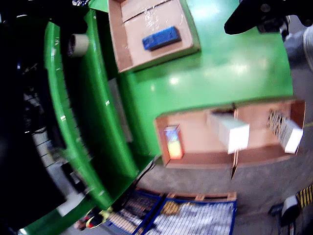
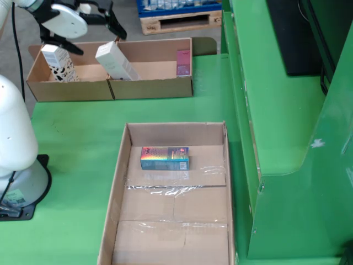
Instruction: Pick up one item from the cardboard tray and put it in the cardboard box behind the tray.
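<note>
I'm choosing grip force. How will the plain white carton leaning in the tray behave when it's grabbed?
The white carton looks like thin card, so probably light and crushable. It leans tilted in the tray, so a nudge may topple it. Its flat faces should suit the gripper.

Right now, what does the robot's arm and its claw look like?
In the fixed view, the arm is smooth, rounded and white, rising from a grey cone-shaped base with a small label and a black cable running up beside it. The gripper has a white body with black fingers. In the gripper's own blurry view, only dark finger shapes show.
</note>
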